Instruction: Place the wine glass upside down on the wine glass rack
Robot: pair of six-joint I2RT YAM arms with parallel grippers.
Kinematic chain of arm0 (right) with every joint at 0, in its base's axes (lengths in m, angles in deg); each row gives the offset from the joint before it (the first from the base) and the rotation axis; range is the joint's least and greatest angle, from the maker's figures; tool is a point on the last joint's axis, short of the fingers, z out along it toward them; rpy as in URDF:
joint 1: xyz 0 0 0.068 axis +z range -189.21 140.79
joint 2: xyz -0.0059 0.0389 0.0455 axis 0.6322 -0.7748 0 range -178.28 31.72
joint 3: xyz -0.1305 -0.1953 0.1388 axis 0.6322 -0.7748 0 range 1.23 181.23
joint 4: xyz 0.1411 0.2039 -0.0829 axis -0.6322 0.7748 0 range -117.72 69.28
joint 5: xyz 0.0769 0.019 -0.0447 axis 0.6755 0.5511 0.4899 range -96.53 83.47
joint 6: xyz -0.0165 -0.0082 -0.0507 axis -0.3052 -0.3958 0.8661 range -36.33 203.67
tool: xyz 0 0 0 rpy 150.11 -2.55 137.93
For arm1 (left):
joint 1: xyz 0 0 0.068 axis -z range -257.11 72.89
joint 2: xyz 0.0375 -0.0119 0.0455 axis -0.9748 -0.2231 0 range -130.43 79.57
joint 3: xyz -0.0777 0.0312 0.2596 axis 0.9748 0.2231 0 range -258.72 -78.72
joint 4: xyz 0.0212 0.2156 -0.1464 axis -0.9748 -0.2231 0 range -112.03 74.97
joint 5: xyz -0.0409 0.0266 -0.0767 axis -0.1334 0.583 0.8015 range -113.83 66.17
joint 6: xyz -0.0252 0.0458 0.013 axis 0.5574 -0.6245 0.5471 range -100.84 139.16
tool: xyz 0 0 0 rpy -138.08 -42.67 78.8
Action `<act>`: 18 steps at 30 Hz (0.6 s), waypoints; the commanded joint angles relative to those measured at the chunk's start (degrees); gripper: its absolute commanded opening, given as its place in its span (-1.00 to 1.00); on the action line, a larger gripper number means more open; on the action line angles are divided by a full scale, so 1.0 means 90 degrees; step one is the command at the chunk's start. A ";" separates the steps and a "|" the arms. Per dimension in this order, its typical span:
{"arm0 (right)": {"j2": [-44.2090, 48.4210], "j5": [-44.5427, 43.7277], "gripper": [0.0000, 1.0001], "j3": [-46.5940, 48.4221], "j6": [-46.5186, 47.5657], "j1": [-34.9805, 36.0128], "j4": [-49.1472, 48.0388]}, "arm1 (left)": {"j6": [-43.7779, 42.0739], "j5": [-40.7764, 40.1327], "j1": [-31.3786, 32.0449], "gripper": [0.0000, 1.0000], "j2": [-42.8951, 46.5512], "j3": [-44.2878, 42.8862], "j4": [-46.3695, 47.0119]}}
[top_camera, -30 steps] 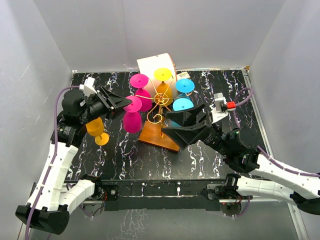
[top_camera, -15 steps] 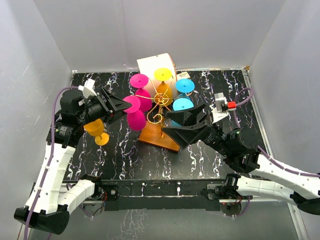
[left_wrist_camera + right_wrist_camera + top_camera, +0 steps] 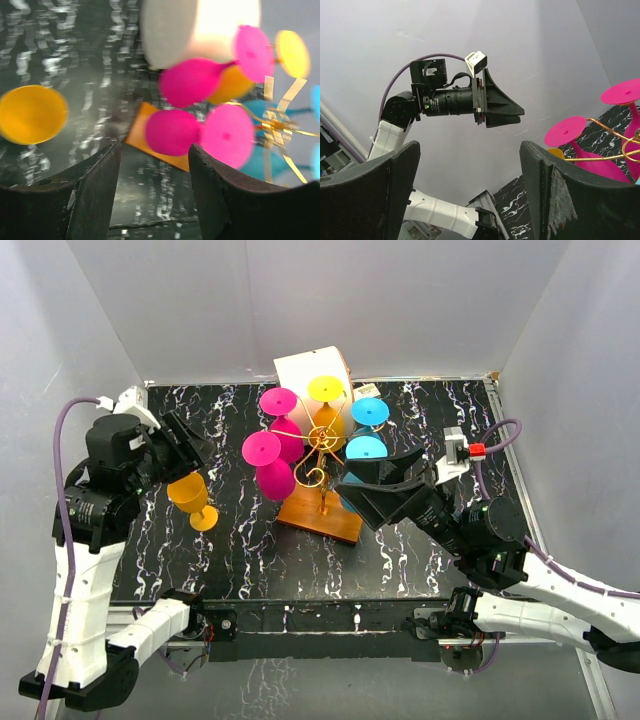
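Grey walls close in a black marbled table (image 3: 420, 550). The left pincer (image 3: 185, 443) hangs released and empty near the table's left edge. Just on its near side an orange glass (image 3: 190, 493) seems to stand upright, stem vertical, though the wrist view blurs it. This arm is much the nearer. The right pincer (image 3: 375, 472), spread wide and empty, sits beside the rack (image 3: 315, 512) at the table's middle. Two pink glasses (image 3: 268, 465), one yellow glass (image 3: 326, 390) and two blue glasses (image 3: 366, 448) hang there foot-up.
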 commanded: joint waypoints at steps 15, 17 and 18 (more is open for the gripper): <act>0.0374 -0.1084 0.53 0.1104 0.0894 0.0022 0.2532 | -0.0775 -0.2543 -0.0040 0.14 -0.0570 0.2154 -0.0072; 0.0350 -0.1076 0.53 0.1139 0.0915 0.0017 0.2551 | -0.0820 -0.2531 -0.0078 0.05 -0.0705 0.2270 0.0108; 0.0335 -0.1066 0.53 0.1150 0.0920 0.0018 0.2544 | -0.0863 -0.2511 -0.0109 0.03 -0.0789 0.2312 0.0183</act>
